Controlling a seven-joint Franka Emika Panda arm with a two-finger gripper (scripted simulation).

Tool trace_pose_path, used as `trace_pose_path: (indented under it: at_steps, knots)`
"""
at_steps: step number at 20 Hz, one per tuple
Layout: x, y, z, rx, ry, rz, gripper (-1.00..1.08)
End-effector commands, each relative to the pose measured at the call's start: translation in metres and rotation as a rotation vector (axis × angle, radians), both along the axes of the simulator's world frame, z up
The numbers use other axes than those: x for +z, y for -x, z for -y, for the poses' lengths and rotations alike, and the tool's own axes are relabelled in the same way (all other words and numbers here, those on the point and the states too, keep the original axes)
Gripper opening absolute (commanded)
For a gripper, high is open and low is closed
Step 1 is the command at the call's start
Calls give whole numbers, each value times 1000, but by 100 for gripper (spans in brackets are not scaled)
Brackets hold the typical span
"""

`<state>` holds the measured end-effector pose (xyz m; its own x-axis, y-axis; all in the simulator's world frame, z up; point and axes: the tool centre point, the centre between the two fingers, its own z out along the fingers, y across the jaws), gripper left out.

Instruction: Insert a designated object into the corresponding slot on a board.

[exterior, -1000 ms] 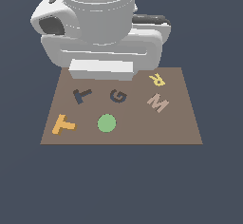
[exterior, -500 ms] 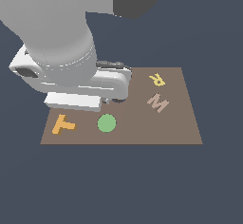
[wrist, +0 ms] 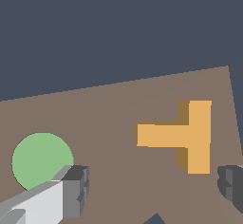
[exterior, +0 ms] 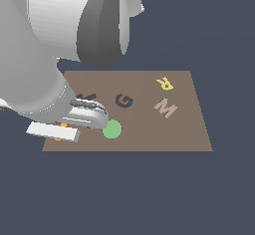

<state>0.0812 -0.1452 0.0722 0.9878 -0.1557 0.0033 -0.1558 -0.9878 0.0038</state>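
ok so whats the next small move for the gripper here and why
Probably ease the gripper across and down to straddle the orange T. In the wrist view the fingers are spread wide with nothing between them, and the T lies flat on the board, offset from their midline and ungrasped.

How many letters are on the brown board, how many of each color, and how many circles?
Orange letters: 1, the T
Yellow letters: 1, the R
Tan letters: 1, the M
Dark letters: 2, the G and a T-shaped slot mostly hidden by the arm
Green circles: 1, the disc
Total: 6 shapes on the board
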Motion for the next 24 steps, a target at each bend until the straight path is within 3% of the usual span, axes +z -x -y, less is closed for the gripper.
trace_pose_path:
  at_steps: [1, 10, 24]
  knots:
    - [-8, -6, 9, -9, -2, 0, 100]
    - [-22, -14, 25, -26, -4, -3, 100]
    - [-42, -15, 26, -27, -4, -3, 100]
